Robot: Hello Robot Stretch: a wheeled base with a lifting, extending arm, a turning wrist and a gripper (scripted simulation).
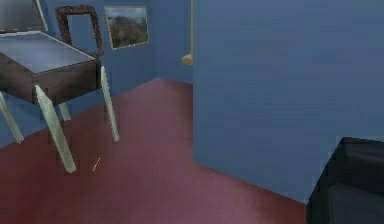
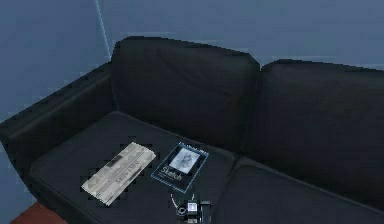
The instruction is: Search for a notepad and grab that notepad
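2 items lie on the sofa (image 2: 300, 120). Align the gripper (image 2: 184, 205) with the notepad (image 2: 182, 165), not the newspaper (image 2: 122, 172); finger state cannot be told.

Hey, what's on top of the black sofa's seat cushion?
A folded newspaper and a dark-covered notepad lie side by side on the sofa. Whatever is beneath them is hidden.

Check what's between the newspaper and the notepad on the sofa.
Arm side view: a narrow strip of bare sofa seat separates newspaper and notepad.
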